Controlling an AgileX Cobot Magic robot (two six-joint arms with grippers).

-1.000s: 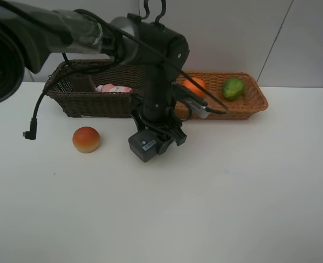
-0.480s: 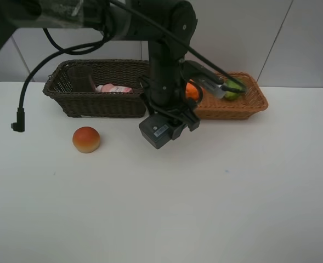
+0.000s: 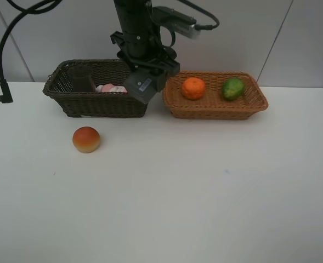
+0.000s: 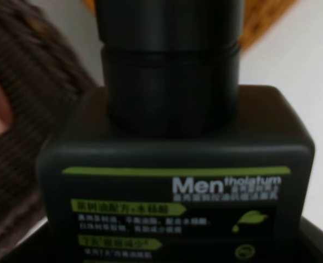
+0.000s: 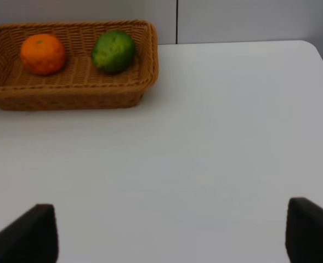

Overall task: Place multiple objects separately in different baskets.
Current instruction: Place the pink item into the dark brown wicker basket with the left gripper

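Left gripper (image 3: 145, 82) clamped on grey bottle (image 4: 175, 164): rigid, smooth plastic, slippery. Keep your grip on body. Dark basket (image 3: 90, 104) just below.

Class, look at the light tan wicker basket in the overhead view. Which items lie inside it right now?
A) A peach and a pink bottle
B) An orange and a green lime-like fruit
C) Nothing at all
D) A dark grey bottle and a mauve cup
B: the light tan basket holds the orange and the green lime-like fruit, side by side.
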